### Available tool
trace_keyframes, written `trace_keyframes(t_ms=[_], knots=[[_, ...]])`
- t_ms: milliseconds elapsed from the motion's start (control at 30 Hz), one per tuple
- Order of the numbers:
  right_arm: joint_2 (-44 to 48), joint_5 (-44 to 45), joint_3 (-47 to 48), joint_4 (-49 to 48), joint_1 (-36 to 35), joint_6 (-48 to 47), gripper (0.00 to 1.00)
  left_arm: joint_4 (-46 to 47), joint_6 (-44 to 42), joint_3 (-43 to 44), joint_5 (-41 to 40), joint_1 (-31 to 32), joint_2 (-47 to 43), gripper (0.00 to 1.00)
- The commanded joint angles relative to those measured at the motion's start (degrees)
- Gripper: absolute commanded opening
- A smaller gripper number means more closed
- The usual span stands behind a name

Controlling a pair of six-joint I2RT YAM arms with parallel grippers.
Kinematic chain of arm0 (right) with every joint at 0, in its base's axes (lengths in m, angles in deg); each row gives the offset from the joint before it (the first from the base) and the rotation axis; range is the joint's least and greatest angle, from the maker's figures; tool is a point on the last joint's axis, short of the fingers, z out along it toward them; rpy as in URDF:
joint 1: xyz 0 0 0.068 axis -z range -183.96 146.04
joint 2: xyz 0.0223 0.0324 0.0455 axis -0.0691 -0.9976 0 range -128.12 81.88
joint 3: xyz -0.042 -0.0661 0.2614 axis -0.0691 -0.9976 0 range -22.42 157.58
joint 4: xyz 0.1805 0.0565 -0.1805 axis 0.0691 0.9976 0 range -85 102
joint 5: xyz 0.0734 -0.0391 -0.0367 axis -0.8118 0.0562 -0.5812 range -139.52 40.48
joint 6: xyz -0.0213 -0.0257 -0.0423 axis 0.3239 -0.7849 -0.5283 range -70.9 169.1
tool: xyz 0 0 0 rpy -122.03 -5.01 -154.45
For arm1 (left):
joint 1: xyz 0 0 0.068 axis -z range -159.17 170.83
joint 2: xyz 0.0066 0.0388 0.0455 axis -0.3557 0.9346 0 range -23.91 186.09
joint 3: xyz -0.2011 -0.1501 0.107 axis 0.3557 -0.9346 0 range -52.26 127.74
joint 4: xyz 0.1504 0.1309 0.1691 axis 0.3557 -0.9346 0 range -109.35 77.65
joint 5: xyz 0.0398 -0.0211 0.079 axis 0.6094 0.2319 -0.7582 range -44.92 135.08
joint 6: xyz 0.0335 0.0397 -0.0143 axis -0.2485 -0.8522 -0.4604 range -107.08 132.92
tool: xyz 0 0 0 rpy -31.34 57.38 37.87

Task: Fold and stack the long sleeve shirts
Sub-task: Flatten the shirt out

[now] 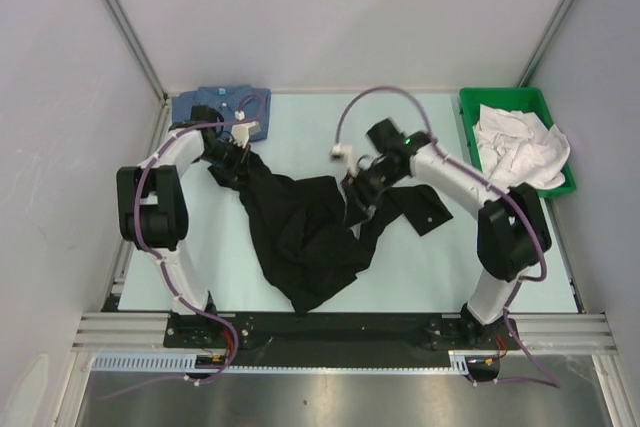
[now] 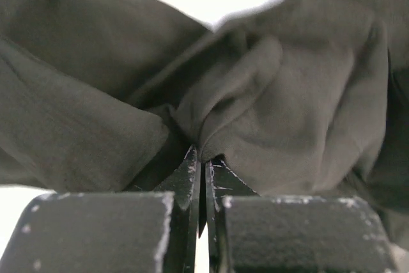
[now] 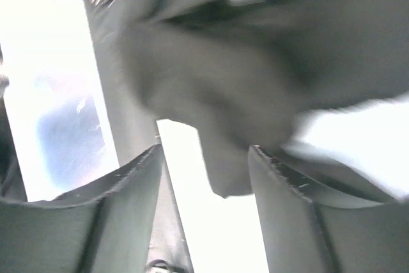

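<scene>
Table [image 1: 500, 257] carries everything. Black shirt [image 1: 300, 232] lies crumpled mid-table, strung between both arms. Green bin [image 1: 470, 112] sits at the far right corner with white cloth [image 1: 515, 147] in it. Blue shirt [image 1: 215, 102] is folded at the far left corner. Left gripper [image 2: 199, 158] has its jaws clamped on a black shirt fold. Right gripper [image 3: 204, 151] has its jaws apart, a black flap hanging between them; that view is blurred.
</scene>
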Motion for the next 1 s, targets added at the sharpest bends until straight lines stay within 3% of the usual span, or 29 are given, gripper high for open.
trace_keyframes(t_ms=[0, 133, 267, 333, 400, 467, 533, 600, 633, 667, 767, 833, 967], knots=[[-4.3, -2.0, 8.9, 6.9, 8.7, 0.0, 0.69, -0.1, -1.4, -4.7, 1.9, -2.0, -8.2, 0.00], [-6.2, 2.3, 10.0, -12.3, 5.8, 17.9, 0.74, 0.5, -1.9, -6.8, 2.1, -2.3, -11.2, 0.04], [-12.9, 4.1, 15.0, -18.1, 0.4, 24.6, 0.73, 1.5, -1.5, -8.3, 1.0, -3.2, -12.6, 0.08], [-16.8, 7.8, 16.7, -18.8, -2.8, 26.0, 0.75, 1.5, -1.3, -8.4, 0.7, -4.4, -12.5, 0.19], [-18.5, 12.0, 18.0, -19.0, -4.6, 25.0, 0.83, 1.4, -0.9, -8.2, 1.5, -6.4, -12.6, 0.36], [-20.7, 17.3, 19.0, -18.6, -6.8, 23.8, 0.88, 1.4, -0.7, -7.8, 1.9, -7.8, -12.7, 0.42], [-23.5, 19.3, 20.1, -16.1, -7.9, 21.4, 0.86, 1.2, -0.6, -7.1, 2.4, -9.8, -12.4, 0.49], [-25.1, 19.6, 21.6, -13.6, -8.0, 20.5, 0.77, 1.1, -0.9, -5.9, 2.0, -11.0, -11.6, 0.58], [-25.4, 18.5, 21.8, -12.7, -7.6, 19.9, 0.66, 1.0, -1.0, -5.6, 1.5, -11.1, -11.3, 0.61], [-25.4, 17.8, 22.3, -11.7, -7.1, 19.5, 0.40, 1.0, -1.6, -4.9, 1.3, -11.1, -10.9, 0.63], [-21.4, 16.9, 21.7, -9.7, -5.2, 17.5, 0.07, 1.5, -3.2, -4.0, 2.0, -11.0, -9.7, 0.67], [-18.8, 18.1, 21.5, -7.7, -4.1, 14.3, 0.00, 2.2, -3.8, -2.9, 1.6, -10.5, -7.9, 0.67], [-15.0, 21.6, 22.3, 0.4, -3.3, 6.5, 0.00, 4.7, -3.9, -2.2, 1.9, -8.6, -5.7, 0.70]])
